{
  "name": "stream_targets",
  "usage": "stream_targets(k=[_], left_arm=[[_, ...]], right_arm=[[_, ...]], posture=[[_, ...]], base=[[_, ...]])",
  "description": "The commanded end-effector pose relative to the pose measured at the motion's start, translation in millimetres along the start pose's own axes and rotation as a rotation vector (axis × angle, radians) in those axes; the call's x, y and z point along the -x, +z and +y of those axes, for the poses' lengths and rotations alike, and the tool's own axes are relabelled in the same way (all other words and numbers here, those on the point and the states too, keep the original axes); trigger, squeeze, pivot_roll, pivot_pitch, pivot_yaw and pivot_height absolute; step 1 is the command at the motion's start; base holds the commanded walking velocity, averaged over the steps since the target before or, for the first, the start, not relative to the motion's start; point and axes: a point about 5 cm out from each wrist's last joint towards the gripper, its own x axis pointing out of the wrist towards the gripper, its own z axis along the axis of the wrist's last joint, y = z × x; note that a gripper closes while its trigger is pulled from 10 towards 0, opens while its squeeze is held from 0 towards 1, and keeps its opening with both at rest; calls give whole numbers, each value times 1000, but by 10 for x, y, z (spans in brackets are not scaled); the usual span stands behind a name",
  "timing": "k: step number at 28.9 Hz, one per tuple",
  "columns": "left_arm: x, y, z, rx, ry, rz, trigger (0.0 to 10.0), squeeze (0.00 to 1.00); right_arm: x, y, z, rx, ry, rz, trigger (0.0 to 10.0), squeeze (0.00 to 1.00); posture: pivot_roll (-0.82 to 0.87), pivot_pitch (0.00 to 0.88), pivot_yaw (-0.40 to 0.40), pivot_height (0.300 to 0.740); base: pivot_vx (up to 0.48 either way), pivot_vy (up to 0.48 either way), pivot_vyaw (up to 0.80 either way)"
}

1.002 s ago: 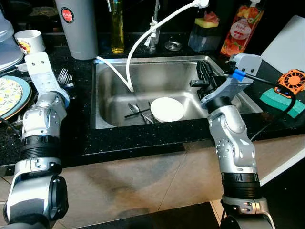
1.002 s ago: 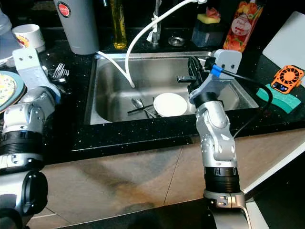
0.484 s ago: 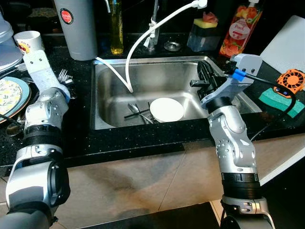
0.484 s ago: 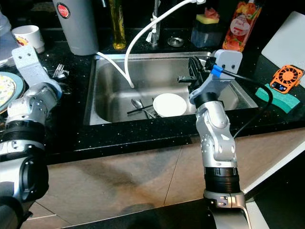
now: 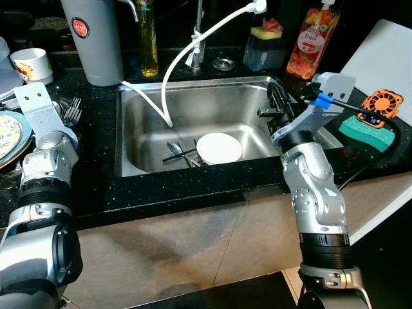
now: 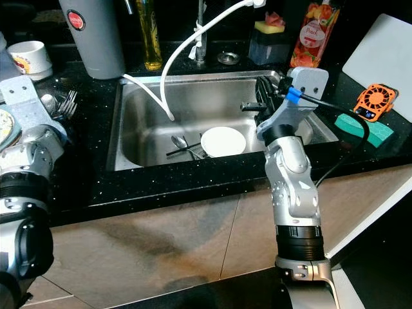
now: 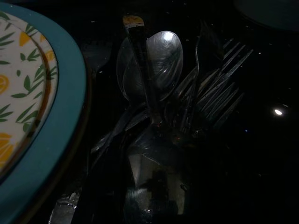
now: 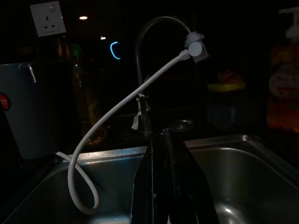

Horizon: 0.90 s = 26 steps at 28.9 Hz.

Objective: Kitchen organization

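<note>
Left arm drawn back toward cutlery pile [image 7: 187, 107]; left pincer state unclear. Right pincer [image 8: 164, 140] together, empty, over sink [image 5: 193, 103].

The whole head view has slid: sink [image 5: 193, 87], plate [image 5: 219, 147] and bottles now sit further left in frame, so the camera turned. The left arm has drawn back toward the left edge of the frame, its wrist block [image 5: 37, 106] now lower, beside the forks [image 5: 71, 111] on the counter [image 5: 96, 167].
</note>
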Motion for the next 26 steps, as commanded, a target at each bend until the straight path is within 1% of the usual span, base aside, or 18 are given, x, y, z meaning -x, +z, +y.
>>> stream_targets(k=[1,2,5,7,9,10,12,13,14,15,17,18,20,21,22,23,25,26], left_arm=[[-37,-273,94,-46,49,93,0,0],[-37,-273,94,-46,49,93,0,0],[-5,-58,-4,-54,22,-34,0,0],[-5,-58,-4,-54,22,-34,0,0],[70,195,-118,-66,-39,-201,0,0],[70,195,-118,-66,-39,-201,0,0],[205,467,-237,-100,-109,-394,0,0],[205,467,-237,-100,-109,-394,0,0],[267,567,-268,-127,-125,-471,0,0],[366,704,-318,-131,-164,-567,0,0],[413,752,-347,-153,-181,-611,0,0],[445,763,-400,-159,-219,-629,902,0],[497,755,-520,-166,-307,-641,4039,0],[497,755,-520,-166,-307,-641,4039,0],[529,619,-722,-164,-464,-562,10000,0],[529,619,-722,-164,-464,-562,10000,0],[584,452,-912,-197,-610,-492,10000,0],[612,394,-975,-213,-660,-471,10000,0]], right_arm=[[10,4,-28,-4,-10,0,10000,0],[10,4,-28,-4,-10,0,10000,0],[9,4,-30,-3,-10,0,10000,0],[9,4,-30,-3,-10,0,10000,0],[6,7,-31,-2,-9,0,10000,0],[6,7,-31,-2,-9,0,10000,0],[3,8,-33,0,-8,-1,10000,0],[3,8,-33,0,-8,-1,10000,0],[2,8,-31,0,-6,-1,10000,0],[-2,12,-25,0,-3,-2,10000,0],[-3,10,-21,0,-2,-2,10000,0],[-5,10,-21,1,-2,-3,10000,0],[-11,12,-20,1,0,-3,10000,0],[-11,12,-20,1,0,-3,10000,0],[-16,19,-17,3,3,-5,10000,0],[-16,19,-17,3,3,-5,10000,0],[-19,26,-15,4,4,-7,10000,0],[-19,28,-15,4,4,-7,10000,0]], posture=[[124,68,-26,740],[124,68,-26,740],[122,67,-28,740],[122,67,-28,740],[121,64,-30,740],[121,64,-30,740],[122,60,-33,740],[122,60,-33,740],[122,60,-33,740],[122,60,-33,740],[122,53,-33,740],[123,51,-35,740],[123,49,-37,740],[123,49,-37,740],[123,49,-37,740],[123,49,-37,740],[123,49,-37,740],[123,49,-37,740]], base=[[0,0,0],[0,0,0],[0,0,0],[0,0,0],[0,0,0],[0,0,0],[0,0,0],[0,0,0],[0,0,0],[0,0,0],[0,0,0],[0,0,0],[0,0,0],[0,0,0],[0,0,0],[0,0,0],[0,0,0],[0,0,0]])
